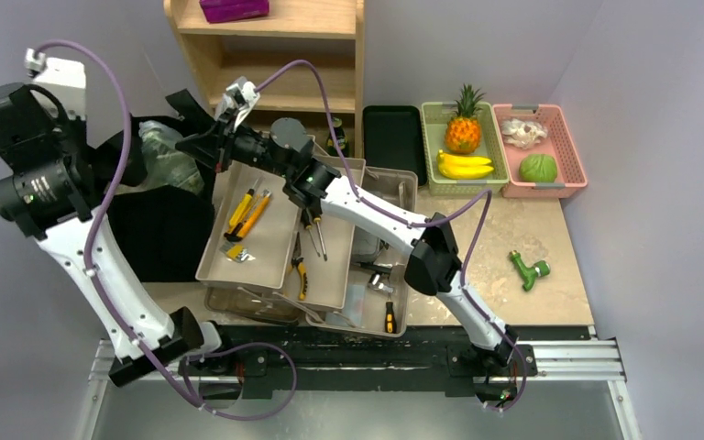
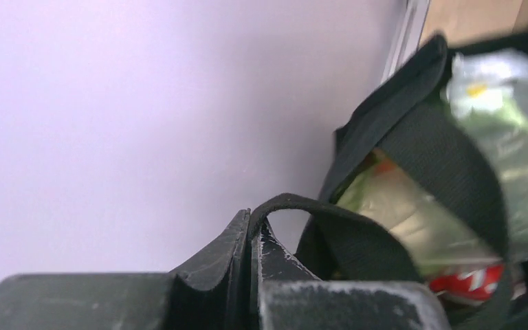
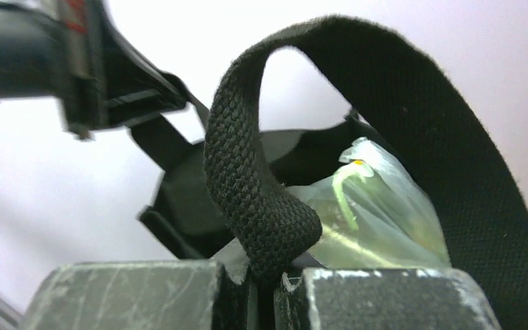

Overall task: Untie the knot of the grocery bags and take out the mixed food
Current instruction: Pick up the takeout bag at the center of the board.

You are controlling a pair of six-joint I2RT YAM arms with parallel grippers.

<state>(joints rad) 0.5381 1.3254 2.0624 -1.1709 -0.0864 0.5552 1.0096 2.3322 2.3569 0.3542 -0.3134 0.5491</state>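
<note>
The black cloth bag (image 1: pixel 160 229) stands at the left of the table, with the see-through plastic bag (image 1: pixel 170 160) of leafy greens inside its mouth. My right gripper (image 1: pixel 203 139) is shut on one black strap handle (image 3: pixel 261 199), which loops up over it. The plastic bag (image 3: pixel 378 220) lies just behind. My left gripper (image 2: pixel 253 220) is shut on the other strap (image 2: pixel 357 234) at the bag's left side. Past it I see the plastic bag (image 2: pixel 522 137) and a red packet (image 2: pixel 467 280) inside the cloth bag. The other food is hidden.
Grey trays (image 1: pixel 266 247) with yellow-handled tools lie right of the bag, under my right arm. A wooden shelf (image 1: pixel 275 55) stands behind. A flat black tray (image 1: pixel 394 137), a green basket (image 1: pixel 431 151) with pineapple and bananas, and a pink basket (image 1: pixel 573 151) stand at the back right. A green toy (image 1: pixel 529 270) lies near the right.
</note>
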